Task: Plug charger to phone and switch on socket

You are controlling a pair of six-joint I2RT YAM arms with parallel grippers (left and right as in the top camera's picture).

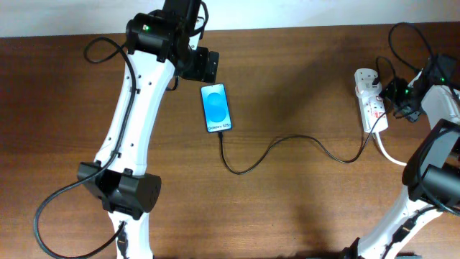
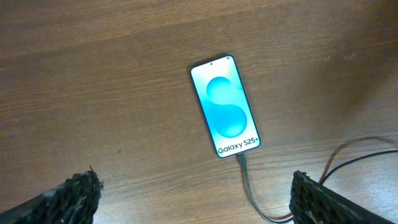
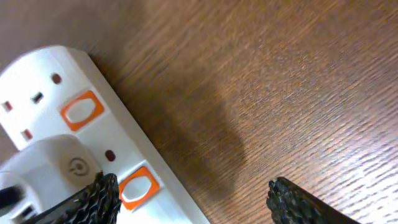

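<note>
Two arms stand at a brown wooden surface [image 1: 302, 65]. On the left, the left claw [image 2: 196, 205] hangs released and empty, its fingertips [image 2: 69, 198] spread wide with only bare wood between them. The phone [image 2: 225, 106] lies flat on the surface just ahead of that claw, apart from it, its blue screen facing up. The charger [image 1: 287, 146] has its small connector [image 2: 239, 158] seated in the phone's bottom edge. From there the thin black cable loops across the middle of the surface toward the right. It ends at the socket [image 1: 369, 101], which lies near the right edge with its thick white cord [image 1: 386, 152] trailing toward the near side. A white plug [image 3: 43, 171] sits in the socket between two orange switches [image 3: 81, 111]. The right claw [image 3: 196, 202] is released as well, gripping nothing. One of its fingertips [image 3: 99, 199] hangs over the socket's edge next to the nearer switch, the other over bare wood; whether it touches the socket I cannot tell.
</note>
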